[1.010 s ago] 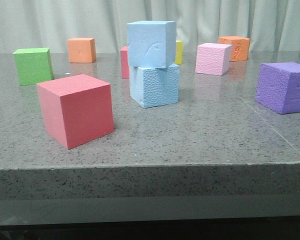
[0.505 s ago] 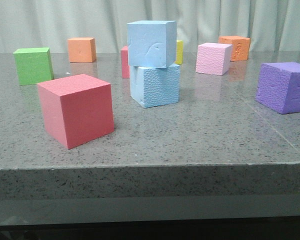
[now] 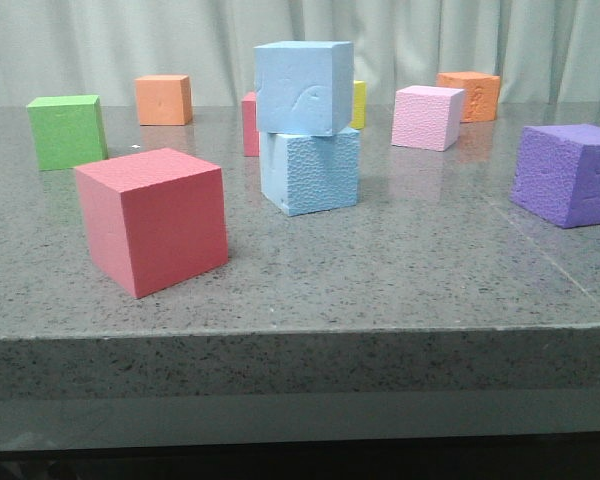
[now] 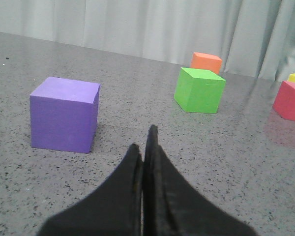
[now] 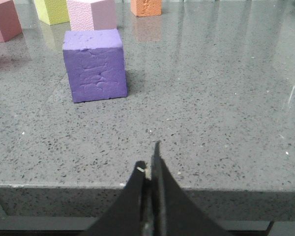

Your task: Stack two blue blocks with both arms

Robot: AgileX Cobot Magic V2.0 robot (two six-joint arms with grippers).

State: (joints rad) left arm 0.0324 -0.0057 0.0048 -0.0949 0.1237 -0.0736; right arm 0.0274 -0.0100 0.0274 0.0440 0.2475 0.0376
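The two blue blocks stand stacked mid-table in the front view. The smooth blue block with the curved scratch (image 3: 302, 88) rests on the pebbled blue block (image 3: 310, 172), turned slightly against it. Neither gripper shows in the front view, and nothing touches the stack. My left gripper (image 4: 143, 138) is shut and empty, low over the table, with a smooth purple cube (image 4: 64, 115) ahead of it. My right gripper (image 5: 149, 155) is shut and empty over the table's front edge, with a rough purple cube (image 5: 94, 66) ahead of it. No blue block shows in either wrist view.
A red cube (image 3: 152, 220) sits front left of the stack and a green cube (image 3: 67, 131) far left. An orange cube (image 3: 163, 99), a pink cube (image 3: 427, 117), another orange cube (image 3: 469, 95) and the purple cube (image 3: 568, 174) stand around. A yellow cube and a red cube peek out behind the stack.
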